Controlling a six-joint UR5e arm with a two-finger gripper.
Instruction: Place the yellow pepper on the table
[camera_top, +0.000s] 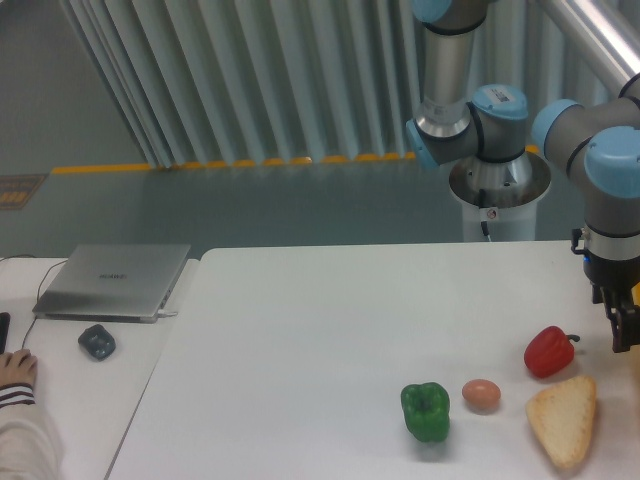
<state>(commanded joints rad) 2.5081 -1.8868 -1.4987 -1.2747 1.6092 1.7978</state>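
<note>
At the far right edge, the gripper (627, 338), pointing down from the arm (611, 170), well above the right end of the table (300, 330). Partly cut off by the frame edge, dark fingers (622, 325) only half seen; clenched or released, cannot tell. Cannot tell either whether anything sits between them.

No sight of the yellow pepper anywhere in view; place unknown, possibly past the right edge.

On the near right part of the table, in a loose row from left to right:
- green pepper (426, 411), upright, toward the front edge
- egg (481, 394), brown, just beside the green pepper on its right, not touching
- red pepper (548, 351), a little farther back, stem toward the right, just left of and below the gripper
- bread (563, 418), a triangular slice lying flat, just near of the red pepper, right of the egg

Left of the table, adjoining it, a desk (70, 420) with a closed grey laptop (113, 281) at its far side. Near the laptop's front edge, a small dark mouse (97, 342). At the far left edge of the desk, a hand (15, 370) in a striped cuff, resting on the surface.
</note>
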